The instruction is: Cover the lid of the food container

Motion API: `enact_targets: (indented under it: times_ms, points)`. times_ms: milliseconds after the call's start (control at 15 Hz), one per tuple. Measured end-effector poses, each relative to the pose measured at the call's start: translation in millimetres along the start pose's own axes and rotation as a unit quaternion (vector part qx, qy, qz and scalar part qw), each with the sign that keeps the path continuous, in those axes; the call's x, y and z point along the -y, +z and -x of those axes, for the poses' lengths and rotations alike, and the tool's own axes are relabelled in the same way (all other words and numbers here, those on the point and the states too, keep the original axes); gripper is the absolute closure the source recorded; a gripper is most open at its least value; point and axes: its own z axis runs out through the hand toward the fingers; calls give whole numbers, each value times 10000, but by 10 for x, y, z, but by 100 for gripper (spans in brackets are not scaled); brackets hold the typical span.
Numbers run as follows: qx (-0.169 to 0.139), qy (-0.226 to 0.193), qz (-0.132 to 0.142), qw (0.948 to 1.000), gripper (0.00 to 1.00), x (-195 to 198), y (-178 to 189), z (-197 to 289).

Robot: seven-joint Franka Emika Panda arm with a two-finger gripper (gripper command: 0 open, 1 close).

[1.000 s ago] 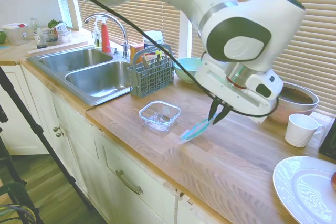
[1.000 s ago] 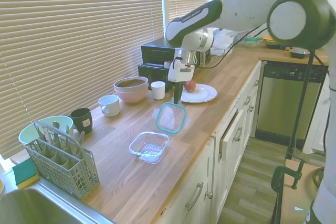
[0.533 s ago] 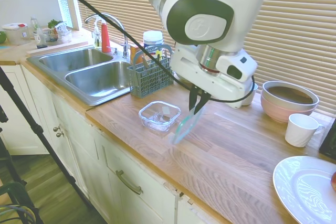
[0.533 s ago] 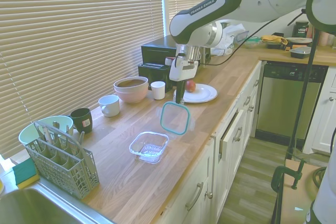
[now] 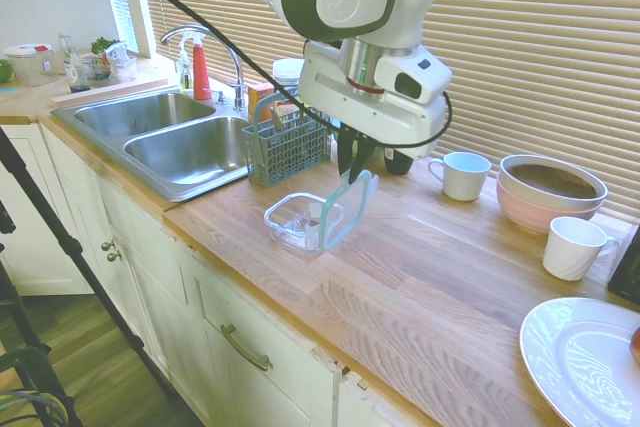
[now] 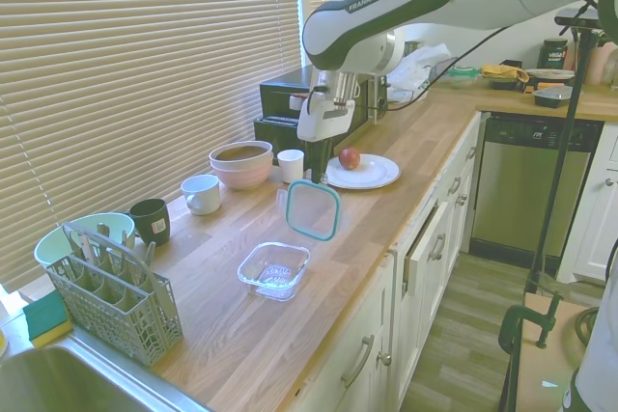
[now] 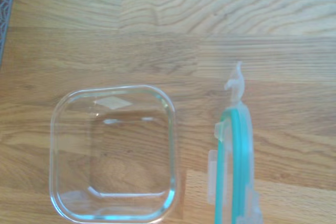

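Gripper [image 5: 357,159] pts down over the wooden countertop [image 5: 450,277], fingers closed on top edge of the lid [image 5: 349,209]. Lid hangs on edge, near vertical, clear of the counter, teal rim facing 2nd ext. cam [image 6: 313,209]. In the wrist view the lid [image 7: 233,166] shows edge-on as a thin teal strip w/ clear snap tabs, just beside the food container [image 7: 113,153], not over it.

Food container [image 5: 303,220] sits open on counter near front edge, upright, nothing inside as far as visible. In 2nd ext. view it [image 6: 275,269] lies below and slightly toward the sink side of the hanging lid. No contact seen btwn lid and container.

Surroundings: grey utensil basket [image 5: 288,143] next to sink [image 5: 190,147], w/ mint-green bowl [image 6: 82,234] and dark mug [image 6: 150,221] behind it. Along the blinds: white mug [image 5: 464,175], pink bowl [image 5: 551,189], 2nd white cup [image 5: 573,247]. White plate [image 6: 364,172] w/ a red fruit [image 6: 350,158] on it stands further along the counter, well apart from the container.
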Motion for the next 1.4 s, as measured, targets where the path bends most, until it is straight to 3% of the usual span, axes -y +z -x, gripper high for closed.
enact_targets:
  times_ms: [667,1133,1400]
  points:
    - [-149,-247,353,9990,100,665,-44,329]
    - [-70,-375,719,9967,100,1099,394,515]
    - [-173,-411,900,9949,100,1278,617,576]
